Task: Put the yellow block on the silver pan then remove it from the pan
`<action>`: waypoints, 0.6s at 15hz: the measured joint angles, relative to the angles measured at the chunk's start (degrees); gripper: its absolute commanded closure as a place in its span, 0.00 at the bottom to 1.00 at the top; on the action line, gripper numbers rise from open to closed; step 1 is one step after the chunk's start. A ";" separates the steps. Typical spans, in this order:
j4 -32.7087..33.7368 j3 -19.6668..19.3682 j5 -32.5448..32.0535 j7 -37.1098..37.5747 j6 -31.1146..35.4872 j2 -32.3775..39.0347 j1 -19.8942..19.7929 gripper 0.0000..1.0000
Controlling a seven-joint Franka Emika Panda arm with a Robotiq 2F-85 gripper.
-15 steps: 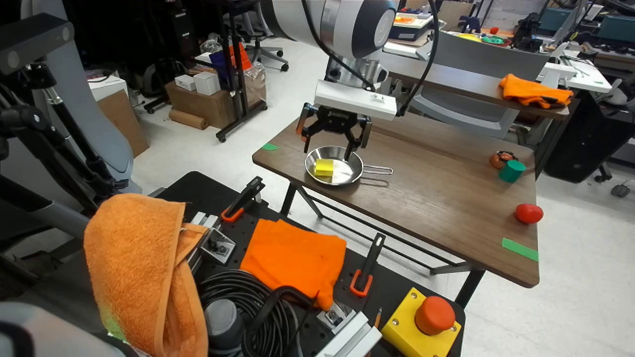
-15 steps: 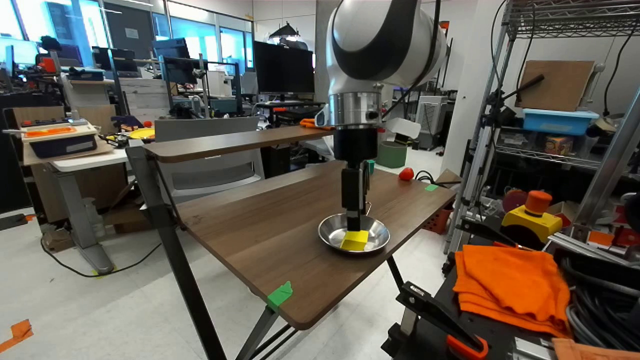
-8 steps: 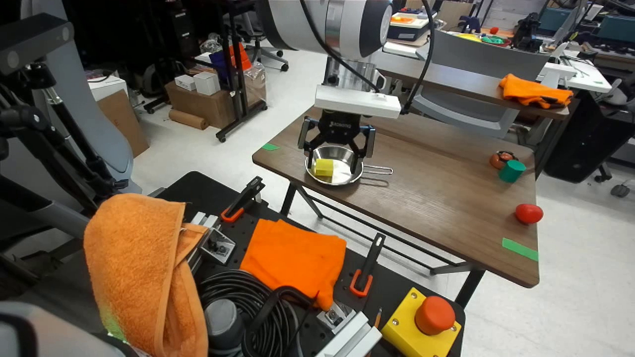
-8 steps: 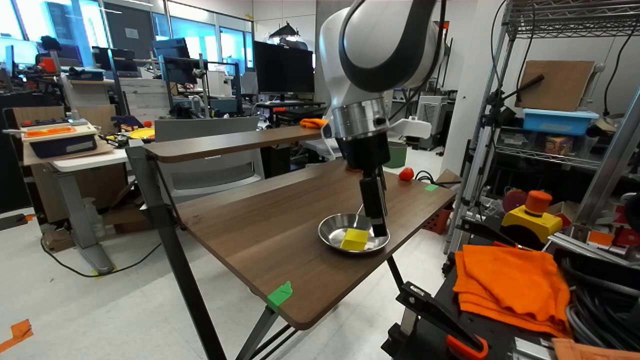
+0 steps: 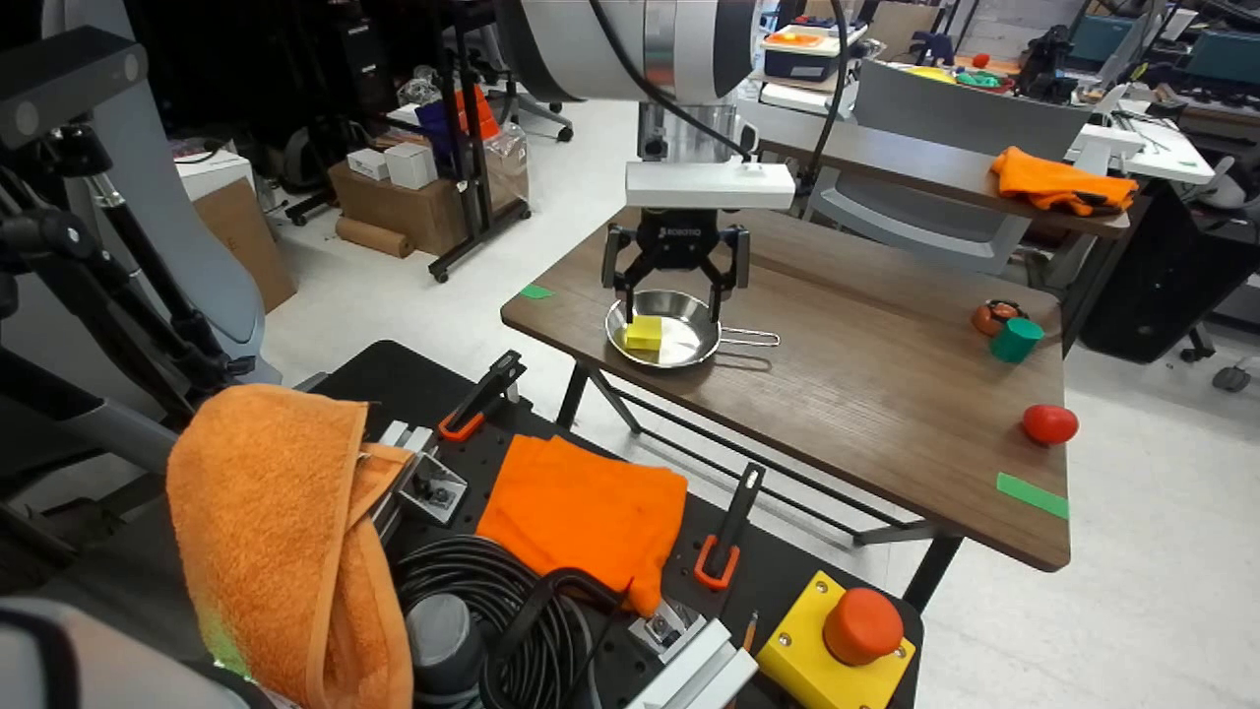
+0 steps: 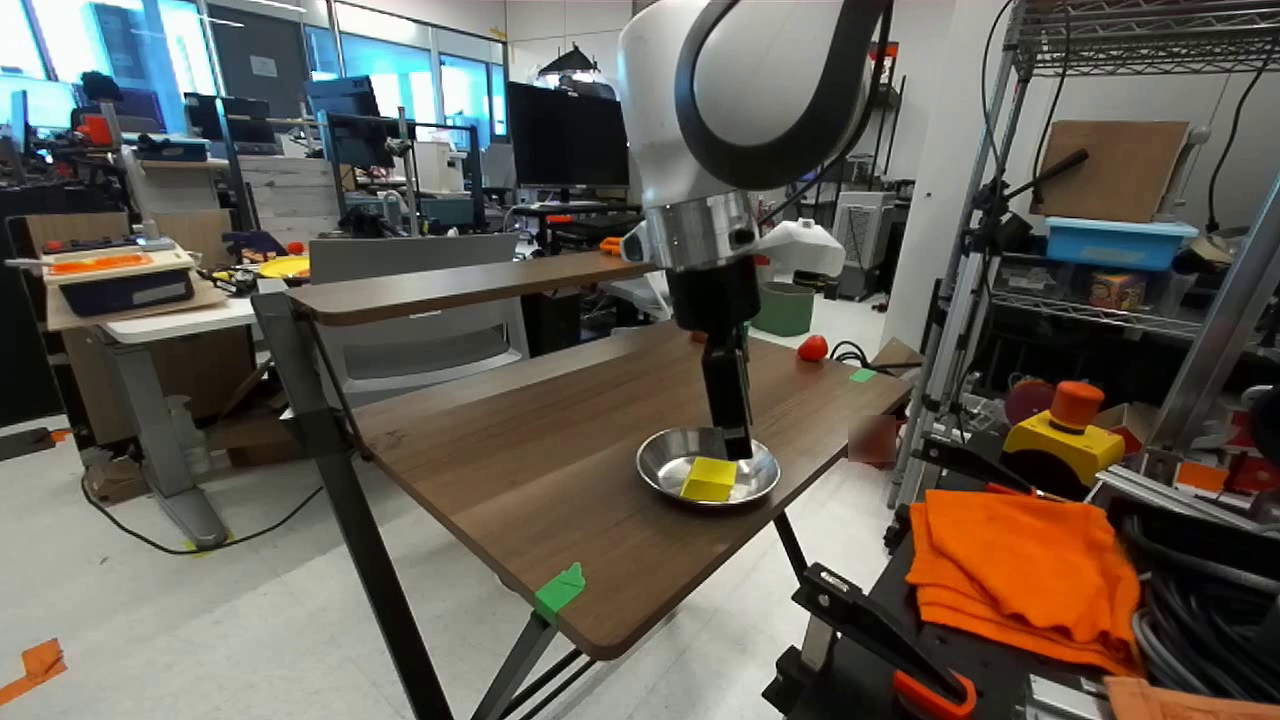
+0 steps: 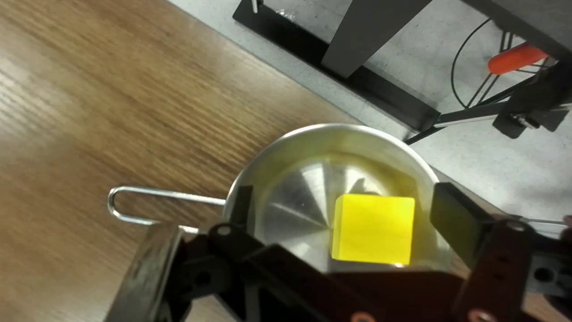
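Gripper [image 5: 672, 312] hangs over the silver pan [image 7: 290, 212], jaws wide apart, holding nothing. Yellow block [image 7: 374, 229] sits in the pan, off center; wrist view shows it between the fingers [image 7: 456, 221], gap on each side. Pan rests flat on the table [image 5: 866, 394] near its edge, wire handle [image 7: 178, 195] pointing toward the far end. Down there: green cylinder [image 5: 1014, 342] and red round thing [image 5: 1049, 424]. Further back, orange cloth [image 5: 1058, 180] lies on the raised shelf [image 6: 450, 285].
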 measured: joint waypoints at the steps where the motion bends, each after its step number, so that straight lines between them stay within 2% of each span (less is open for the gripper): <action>1: -0.09 -0.21 -1.55 0.96 1.44 -0.07 0.53 0.00; 5: -0.95 -0.98 -5.98 5.05 5.79 -1.11 2.95 0.00; 9: -2.69 -0.39 -5.85 6.48 6.42 -3.19 4.72 0.00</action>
